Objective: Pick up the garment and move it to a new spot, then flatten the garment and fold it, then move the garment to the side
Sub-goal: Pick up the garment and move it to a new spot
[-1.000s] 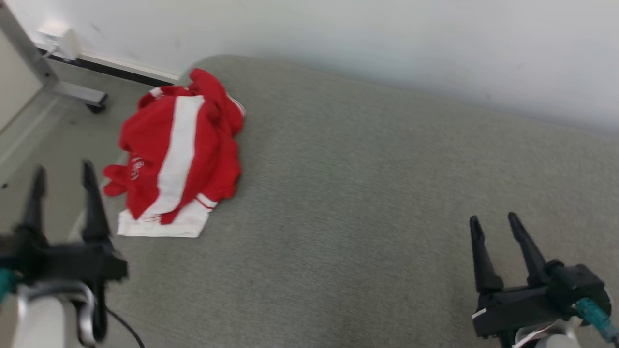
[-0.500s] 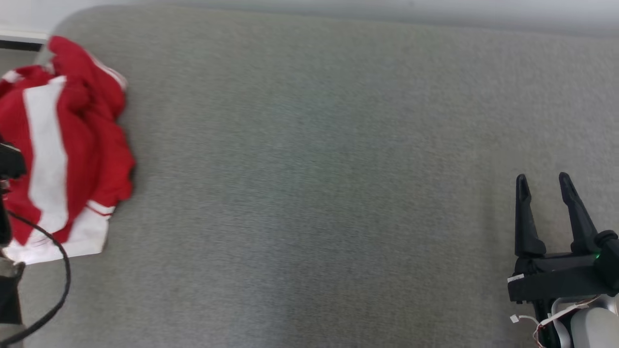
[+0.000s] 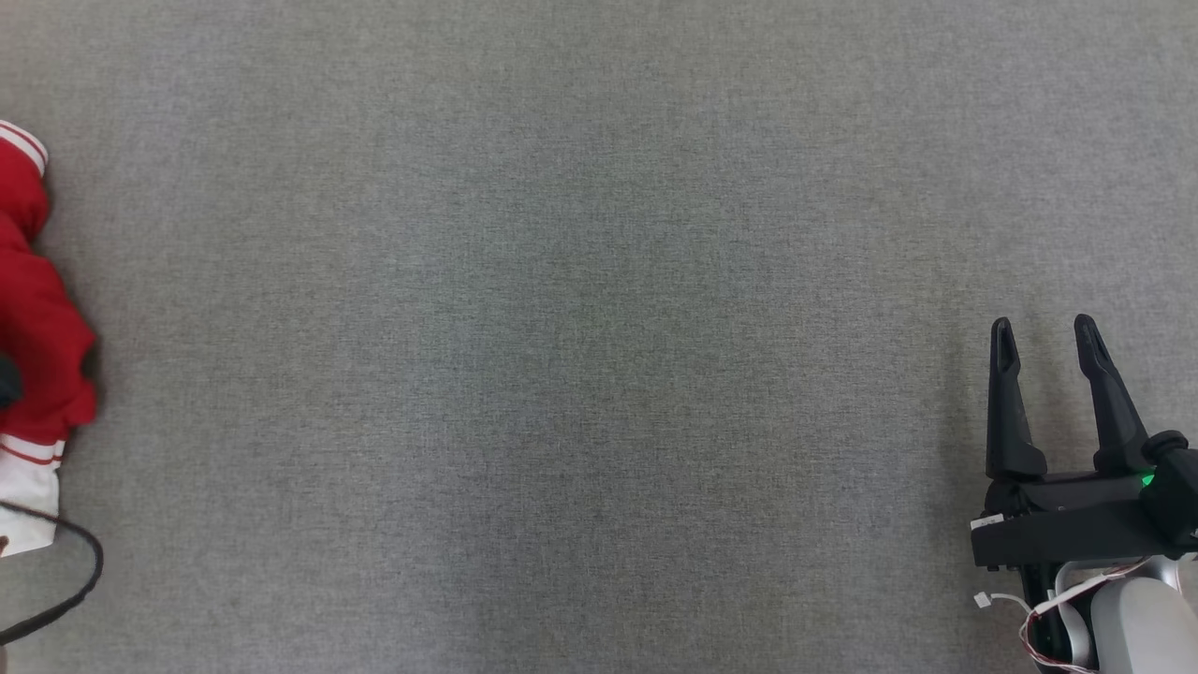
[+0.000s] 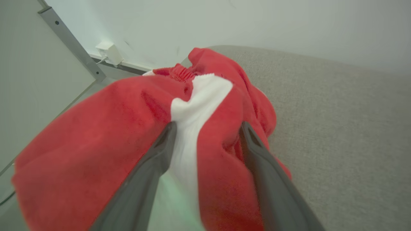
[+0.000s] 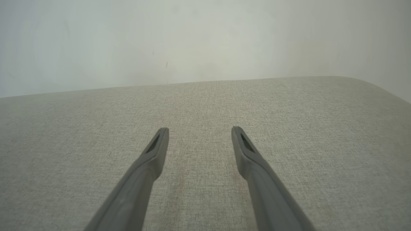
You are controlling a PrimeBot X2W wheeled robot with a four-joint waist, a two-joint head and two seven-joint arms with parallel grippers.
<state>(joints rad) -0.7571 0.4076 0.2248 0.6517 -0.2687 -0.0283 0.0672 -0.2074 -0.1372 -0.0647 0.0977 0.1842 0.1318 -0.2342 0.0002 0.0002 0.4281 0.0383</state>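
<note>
At the left edge of a broad, grey woven-fabric surface point(image 3: 562, 328) lies a bunched red garment point(image 3: 42, 318) with a white panel and white trim lined with thin red stripes. In the head camera's picture the left border cuts it off, and a thin black cable point(image 3: 80, 580) loops just below it.

Seen from the left wrist, the garment rises in a soft heap close to the camera. It shows red folds, a broad white band running up the middle, and a gathered red edge at the top. The left gripper's point(image 4: 208, 126) two long dark fingers are spread wide and pushed into the heap, one on each side of the white band. Cloth bulges between them, but they are not squeezed together on it. The heap sits near a rounded corner of the grey surface, close to a pale wall point(image 4: 257, 22). Beyond it a grey metal bar point(image 4: 70, 41) slants upward, and a small white box point(image 4: 109, 53) sits low on the wall.

The right gripper point(image 3: 1044, 328) is at the lower right of the head camera's picture, well apart from the garment. Its two dark fingers point away from the robot and stand apart, holding nothing. A small green light point(image 3: 1146, 480) glows on its black body. From the right wrist, those fingers reach out over the grey surface toward the pale wall.
</note>
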